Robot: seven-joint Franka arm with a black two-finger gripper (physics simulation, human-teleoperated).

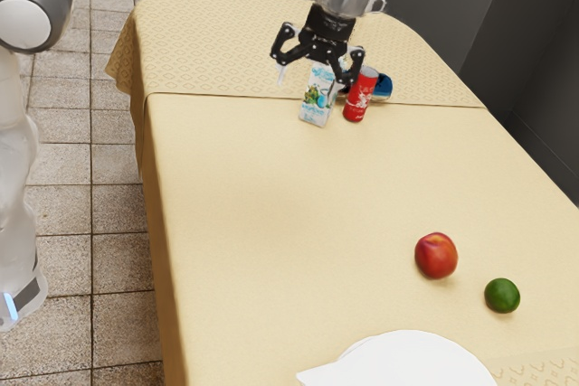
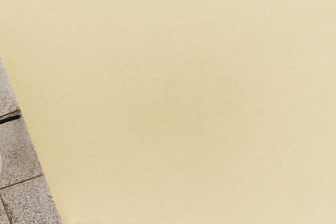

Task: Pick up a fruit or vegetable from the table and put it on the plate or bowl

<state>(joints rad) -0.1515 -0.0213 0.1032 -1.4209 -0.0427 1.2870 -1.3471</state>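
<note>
A red peach [image 1: 436, 254] lies on the yellow tablecloth [image 1: 298, 214] toward the exterior view's right. A green lime [image 1: 502, 295] sits just beyond it, nearer the front edge. A white plate [image 1: 407, 363] shows at the bottom edge of the exterior view. My gripper [image 1: 314, 70] hangs open at the far end of the table, above a white milk carton [image 1: 317, 96], far from both fruits and the plate. Nothing is between its fingers. The wrist view looks down on bare tablecloth [image 2: 184, 93].
A red can [image 1: 360, 95] stands beside the milk carton, with a blue object [image 1: 384, 88] behind it. The table's edge [image 2: 31, 129] and tiled floor [image 2: 18, 182] show in the wrist view. Tiled floor [image 1: 81, 178] lies at the exterior view's left.
</note>
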